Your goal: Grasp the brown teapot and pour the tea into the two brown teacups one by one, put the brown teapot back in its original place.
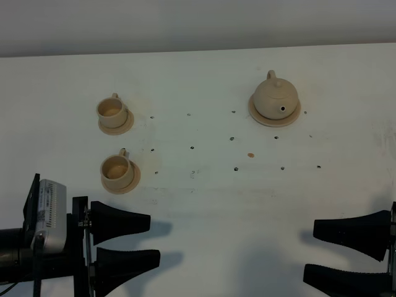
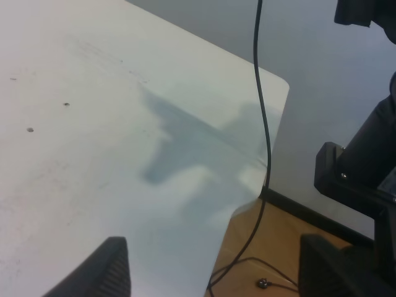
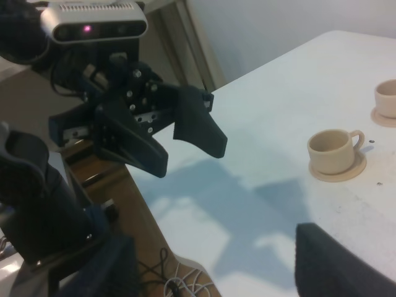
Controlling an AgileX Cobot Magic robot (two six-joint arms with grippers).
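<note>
- Left gripper [image 1: 153, 237]: at the near left edge of the desk [image 1: 204, 204], black fingers spread apart, nothing between them. It is well apart from every clay piece.
- Right gripper [image 1: 310, 250]: at the near right edge of the desk, fingers likewise spread wide and empty. In the right wrist view it faces the left gripper across the desk corner.
- Wrist camera [image 1: 49, 213]: grey housing mounted on the left arm just behind its gripper.
- Near teacup [image 1: 116, 168]: small pale tan clay cup, upright on its round tan saucer [image 1: 131, 184], left side of the desk, closest of the clay pieces to the left gripper. Loop handle points toward the far edge. The inside looks darker than the rim; whether it holds liquid cannot be told.
- Far teacup [image 1: 111, 110]: matching cup, upright on its own saucer [image 1: 125, 125], just beyond the near teacup, not touching it. Handle also points toward the far edge.
- Brown teapot [image 1: 276, 97]: squat, round, pale tan, lid on, upright at the far right of the desk, well apart from both teacups and both grippers. Handle faces the far edge, spout faces the near edge.
- Coaster [image 1: 263, 121]: flat round tan disc under the brown teapot, its rim showing all around the pot's base.
- Orange speck [image 1: 250, 154]: small mark on the desk, in front of the coaster.
- Dark dots [image 1: 192, 148]: scattered across the middle of the white desk.
- Black cable [image 2: 264, 124]: seen in the left wrist view, running down past the desk corner to a wooden floor [image 2: 278, 247].
</note>
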